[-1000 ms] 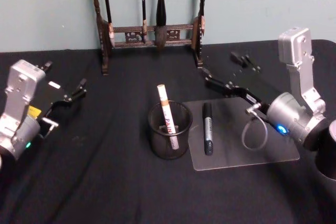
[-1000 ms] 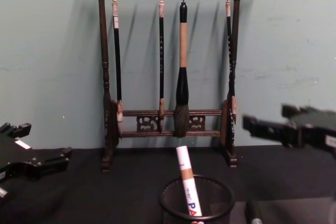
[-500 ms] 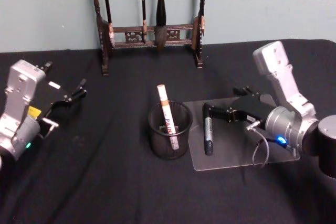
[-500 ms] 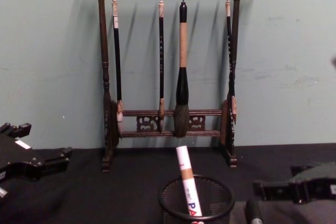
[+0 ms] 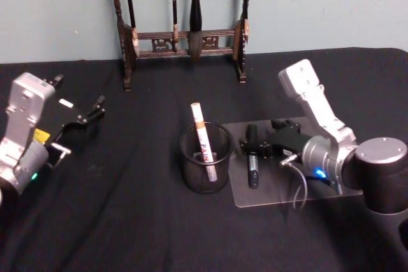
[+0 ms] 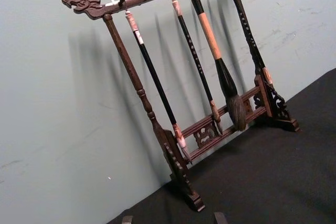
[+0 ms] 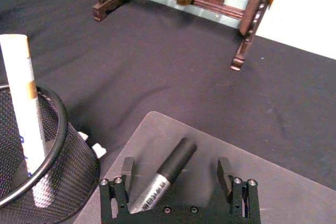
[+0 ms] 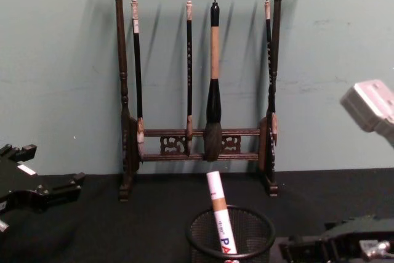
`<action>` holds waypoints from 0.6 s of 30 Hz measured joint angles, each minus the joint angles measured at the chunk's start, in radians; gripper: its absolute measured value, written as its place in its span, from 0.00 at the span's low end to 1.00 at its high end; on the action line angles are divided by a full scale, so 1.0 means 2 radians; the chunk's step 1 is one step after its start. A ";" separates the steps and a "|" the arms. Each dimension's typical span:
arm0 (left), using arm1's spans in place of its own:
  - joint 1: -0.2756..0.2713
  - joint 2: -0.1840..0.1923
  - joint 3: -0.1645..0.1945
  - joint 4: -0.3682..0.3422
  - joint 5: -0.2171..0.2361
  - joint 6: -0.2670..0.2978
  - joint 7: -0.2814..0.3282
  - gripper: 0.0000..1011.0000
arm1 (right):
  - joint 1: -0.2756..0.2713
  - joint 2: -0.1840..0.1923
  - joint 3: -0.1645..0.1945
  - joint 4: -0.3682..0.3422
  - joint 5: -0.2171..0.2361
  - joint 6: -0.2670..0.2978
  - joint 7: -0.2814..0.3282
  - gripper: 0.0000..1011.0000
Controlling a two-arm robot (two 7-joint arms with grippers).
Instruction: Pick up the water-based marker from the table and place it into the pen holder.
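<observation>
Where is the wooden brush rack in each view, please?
Head view: the wooden brush rack stands at top centre.
Left wrist view: the whole rack, seen leaning, before the wall.
Right wrist view: its lower rails, beyond the pen holder.
Chest view: upright, in the centre.
Shared landmark: the thick brush hanging on it.

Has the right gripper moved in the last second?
Yes. The right gripper came down almost straight over the clear plastic mat, now straddling the black-and-grey marker, jaws open.

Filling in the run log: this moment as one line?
right gripper: open, straddling marker | marker: flat on clear mat beside pen holder | left gripper: open, parked left | placed: no
</observation>
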 joint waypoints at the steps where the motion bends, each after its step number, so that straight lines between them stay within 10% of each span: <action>1: 0.000 0.000 0.000 0.000 0.000 0.000 0.000 0.99 | 0.002 -0.003 -0.002 0.003 -0.004 0.003 0.000 0.99; 18: 0.000 0.000 0.000 0.000 0.000 0.000 0.000 0.99 | 0.009 -0.023 -0.005 0.022 -0.028 0.011 0.007 0.99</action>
